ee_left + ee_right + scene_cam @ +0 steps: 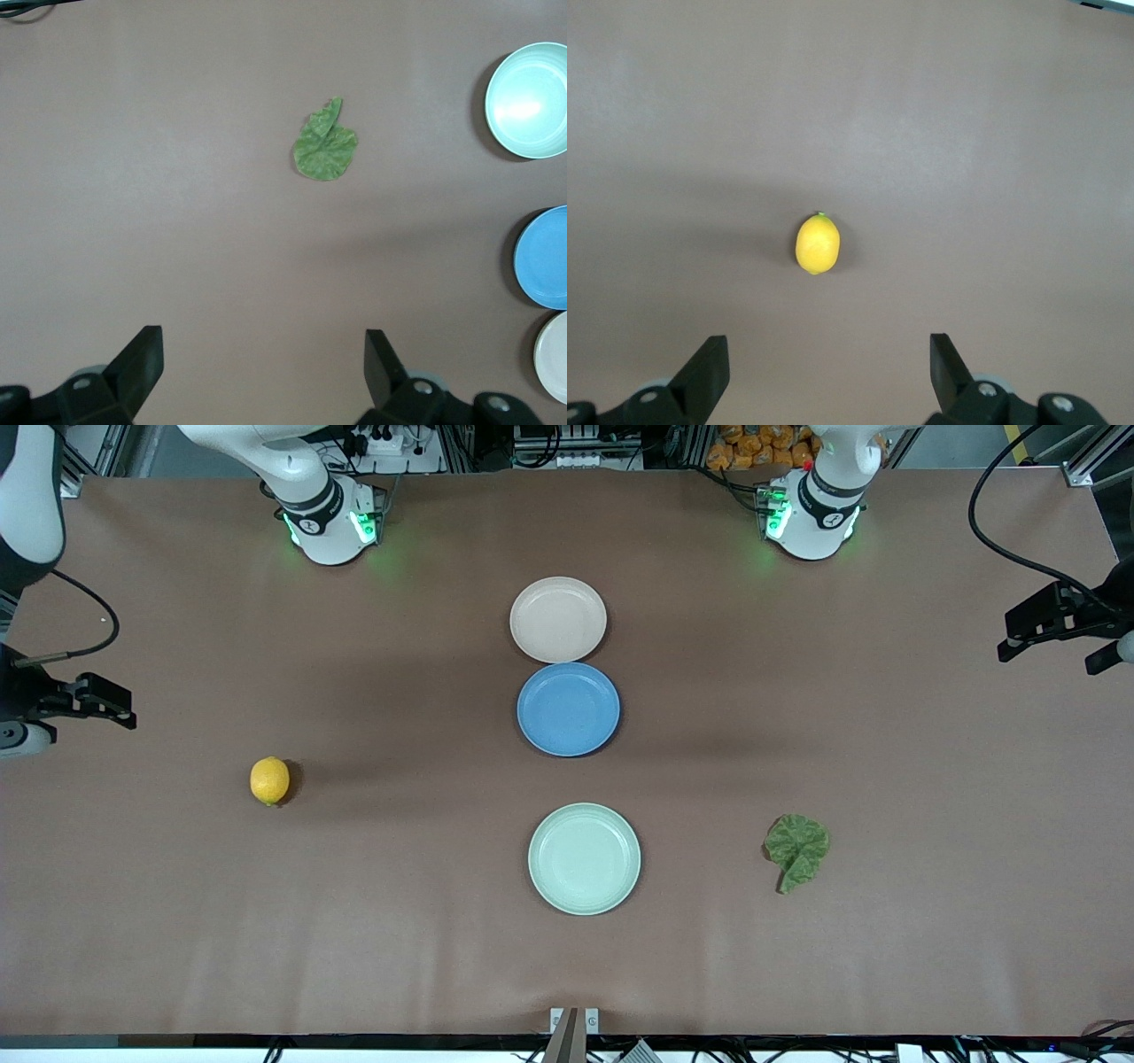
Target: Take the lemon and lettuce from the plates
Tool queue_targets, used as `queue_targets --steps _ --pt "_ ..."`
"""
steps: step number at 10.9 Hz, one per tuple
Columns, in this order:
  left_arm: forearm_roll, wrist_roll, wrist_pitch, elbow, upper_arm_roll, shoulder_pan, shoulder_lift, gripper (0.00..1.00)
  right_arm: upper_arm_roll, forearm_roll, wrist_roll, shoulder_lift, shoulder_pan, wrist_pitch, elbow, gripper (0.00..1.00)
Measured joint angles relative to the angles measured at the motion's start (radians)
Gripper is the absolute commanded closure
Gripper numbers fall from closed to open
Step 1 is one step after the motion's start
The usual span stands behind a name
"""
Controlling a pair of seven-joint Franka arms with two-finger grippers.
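No legible labels or writing anywhere; my left gripper [263,372] hangs with jaws spread wide and empty over the bare brown matte table [354,921] at the left arm's end, and my right gripper [829,372] is the same, wide and empty, over the right arm's end. The smooth oval lemon [269,780] lies on the tabletop toward the right arm's end, and the crinkled lettuce [796,849] lies flat toward the left arm's end, neither on a plate. The front view shows all three round rimmed plates in a central line, cream plate [558,620] touching the blue plate [568,708], mint plate [584,858] nearest the camera; my right wrist view shows just the lemon.
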Motion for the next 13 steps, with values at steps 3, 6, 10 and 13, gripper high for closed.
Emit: queue_targets --steps 3,6,10,13 --pt "0.000 0.000 0.000 -0.003 0.041 -0.047 0.000 0.00 0.005 0.000 0.128 -0.001 0.049 -0.043 0.049 0.00" --pt "0.001 0.000 0.000 -0.004 0.058 -0.061 -0.001 0.00 0.065 0.000 0.148 -0.002 0.013 -0.045 0.066 0.00" --pt "0.001 0.000 -0.005 -0.004 0.061 -0.061 -0.001 0.00 0.345 0.000 0.246 -0.050 -0.245 -0.055 0.061 0.00" --pt "0.001 0.000 -0.005 -0.004 0.061 -0.061 -0.001 0.00 0.364 0.000 0.258 -0.144 -0.268 0.029 -0.087 0.00"
